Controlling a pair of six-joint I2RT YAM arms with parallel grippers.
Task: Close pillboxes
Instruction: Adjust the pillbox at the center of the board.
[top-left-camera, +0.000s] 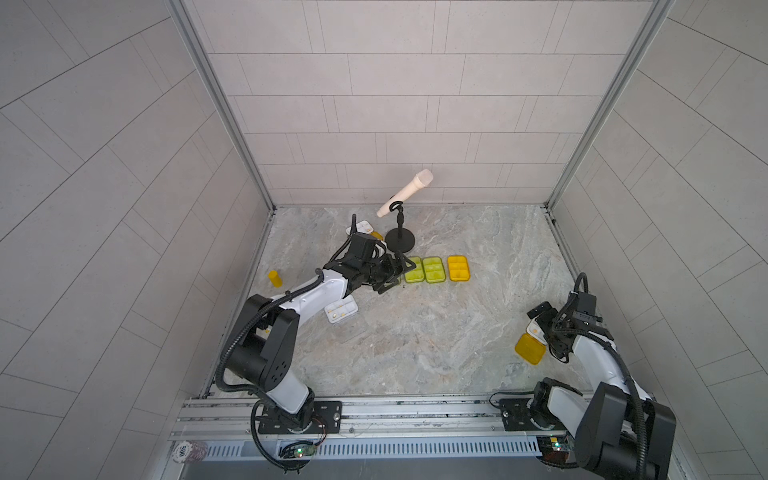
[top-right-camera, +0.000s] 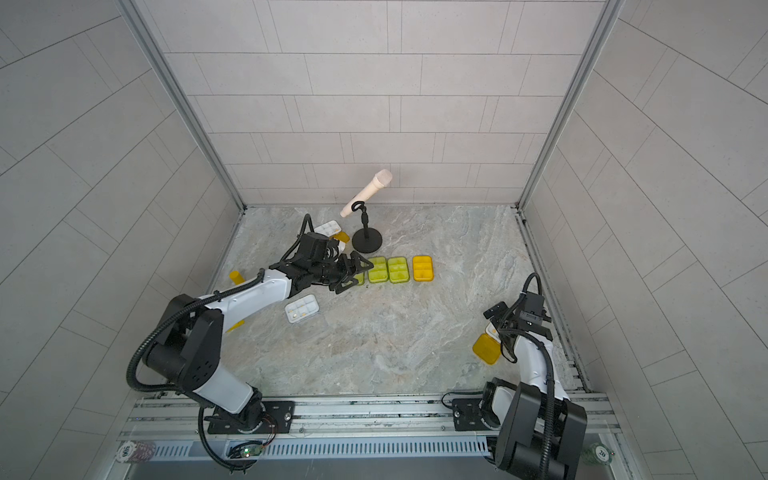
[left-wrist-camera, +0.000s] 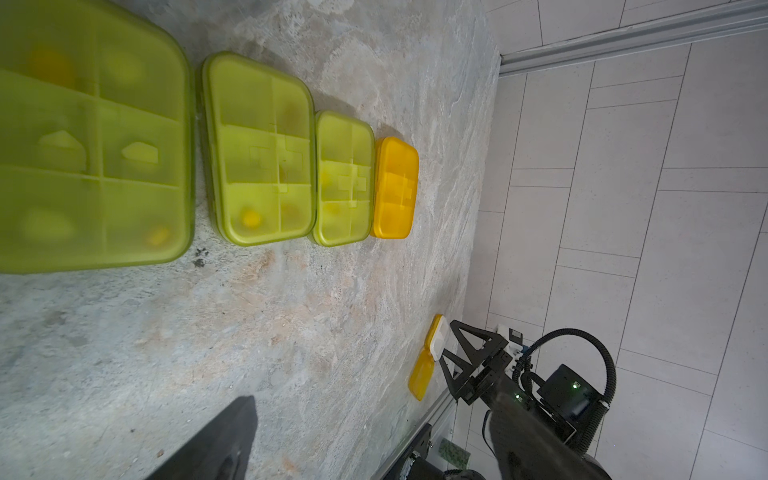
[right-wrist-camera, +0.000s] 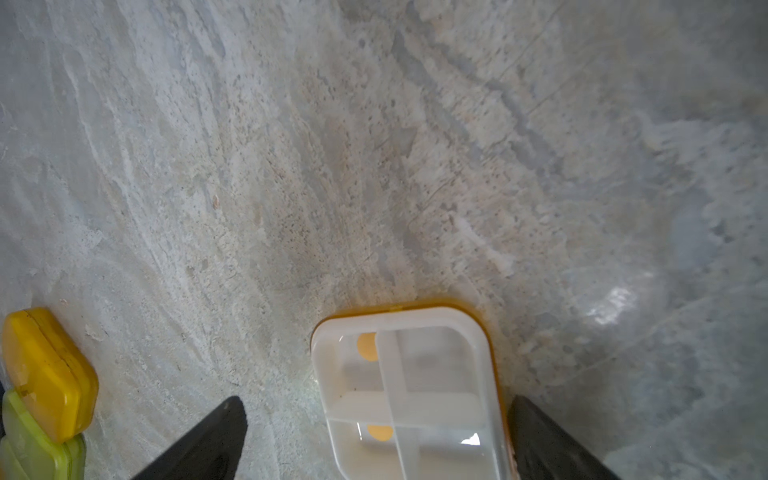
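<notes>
Item: open white plastic pillbox (right-wrist-camera: 409, 386), orange-yellow hinged lid (top-left-camera: 530, 348), between your right jaws, spread wide; left jaws likewise apart; hazard: an off-centre push could skid it, spilling pills (right-wrist-camera: 368, 347).

Your left gripper (top-left-camera: 397, 276), extended just past centre toward 11 o'clock, has jaws spread wide; your right gripper (right-wrist-camera: 376, 405), at 4 o'clock, likewise.

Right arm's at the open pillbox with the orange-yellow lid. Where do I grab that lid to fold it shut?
Take the orange-yellow lid at its free edge, farthest from the white tray, coming from the robot-base side. It lies flat on the table, joined to the tray, so that edge probably swings over most easily.
</notes>
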